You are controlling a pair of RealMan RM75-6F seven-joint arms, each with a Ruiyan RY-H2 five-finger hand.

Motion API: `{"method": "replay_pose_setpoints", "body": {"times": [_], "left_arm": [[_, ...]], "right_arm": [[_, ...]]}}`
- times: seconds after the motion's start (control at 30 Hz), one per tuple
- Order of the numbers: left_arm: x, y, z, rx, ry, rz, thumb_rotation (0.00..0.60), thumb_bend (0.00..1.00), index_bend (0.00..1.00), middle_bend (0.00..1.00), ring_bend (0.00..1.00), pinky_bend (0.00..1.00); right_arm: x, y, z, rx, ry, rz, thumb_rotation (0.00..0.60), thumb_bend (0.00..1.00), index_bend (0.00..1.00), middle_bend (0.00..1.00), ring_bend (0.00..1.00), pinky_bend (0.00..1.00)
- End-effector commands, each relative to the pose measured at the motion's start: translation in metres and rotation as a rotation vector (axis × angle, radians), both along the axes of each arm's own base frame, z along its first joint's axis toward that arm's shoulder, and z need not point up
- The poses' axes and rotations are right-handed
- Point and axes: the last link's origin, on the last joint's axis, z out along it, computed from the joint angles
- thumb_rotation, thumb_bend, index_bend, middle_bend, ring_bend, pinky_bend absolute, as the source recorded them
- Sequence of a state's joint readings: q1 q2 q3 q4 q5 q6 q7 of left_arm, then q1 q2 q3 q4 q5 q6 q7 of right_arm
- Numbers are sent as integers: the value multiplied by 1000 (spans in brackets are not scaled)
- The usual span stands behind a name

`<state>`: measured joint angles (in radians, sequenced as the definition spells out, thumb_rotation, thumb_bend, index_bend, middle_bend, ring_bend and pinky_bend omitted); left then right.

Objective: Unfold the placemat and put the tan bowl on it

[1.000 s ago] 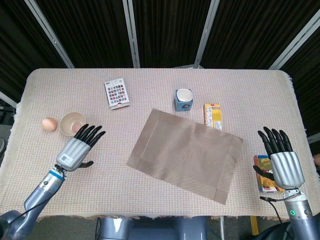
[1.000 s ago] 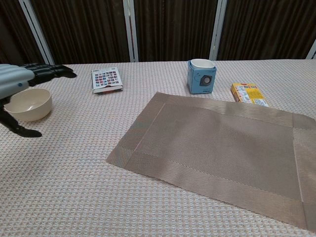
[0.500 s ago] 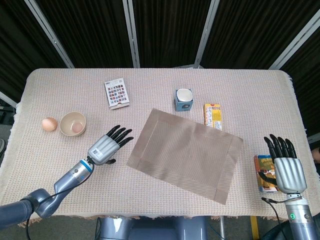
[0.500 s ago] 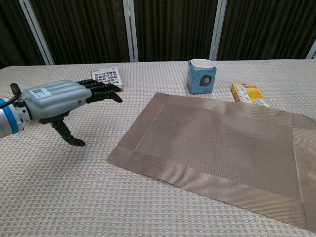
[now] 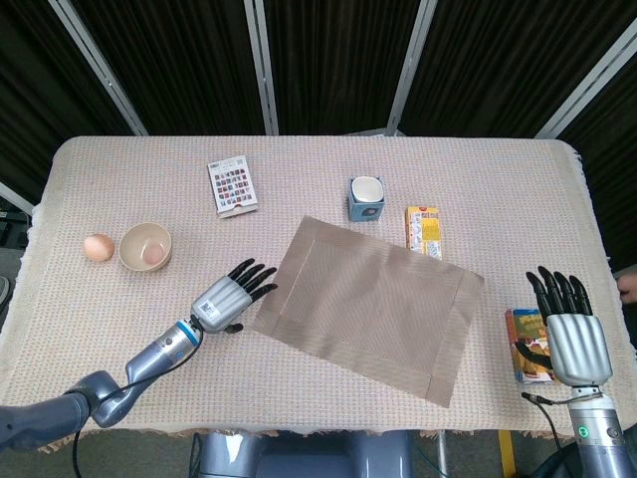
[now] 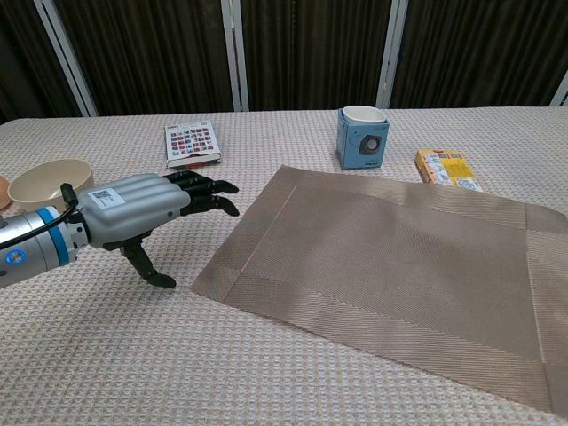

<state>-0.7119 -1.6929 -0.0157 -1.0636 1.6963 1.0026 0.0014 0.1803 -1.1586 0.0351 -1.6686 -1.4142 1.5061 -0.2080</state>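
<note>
Both hands were spread and empty: the left hand hovered just beside the flat brown woven placemat, the right hand well apart from it.

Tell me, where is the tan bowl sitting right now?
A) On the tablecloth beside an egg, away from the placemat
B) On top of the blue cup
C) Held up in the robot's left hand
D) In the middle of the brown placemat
A: the tan bowl rests on the tablecloth next to the egg, well left of the placemat, and the left hand holds nothing.
</note>
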Motion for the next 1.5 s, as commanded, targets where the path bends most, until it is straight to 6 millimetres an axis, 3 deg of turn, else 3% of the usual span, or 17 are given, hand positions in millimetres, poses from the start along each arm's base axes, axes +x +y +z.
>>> {"method": "replay_pose_setpoints", "body": {"times": [0.03, 0.37, 0.5, 1.17, 1.27, 1.5], "left_arm": [[2, 3, -6, 4, 10, -10, 600, 83, 149, 0, 0, 0], [7, 5, -20, -8, 17, -18, 600, 83, 154, 0, 0, 0], [9, 4, -23, -16, 13, -24, 600, 133, 162, 0, 0, 0], [21, -1, -22, -34, 7, -46, 600, 158, 182, 0, 0, 0], [22, -1, -25, -41, 10, -41, 600, 200, 185, 0, 0, 0], [24, -6, -32, -70, -3, -19, 600, 407, 204, 0, 0, 0]], "right_arm": [[0, 0, 2, -7, -3, 1, 600, 0, 0, 0, 0, 0], [0, -1, 6, -21, -11, 2, 600, 0, 0, 0, 0, 0], [0, -1, 7, -26, -13, 4, 600, 0, 0, 0, 0, 0], [2, 1, 9, -29, -22, 10, 600, 0, 0, 0, 0, 0], [3, 0, 10, -30, -25, 11, 600, 0, 0, 0, 0, 0], [4, 1, 12, -32, -31, 19, 600, 0, 0, 0, 0, 0]]}}
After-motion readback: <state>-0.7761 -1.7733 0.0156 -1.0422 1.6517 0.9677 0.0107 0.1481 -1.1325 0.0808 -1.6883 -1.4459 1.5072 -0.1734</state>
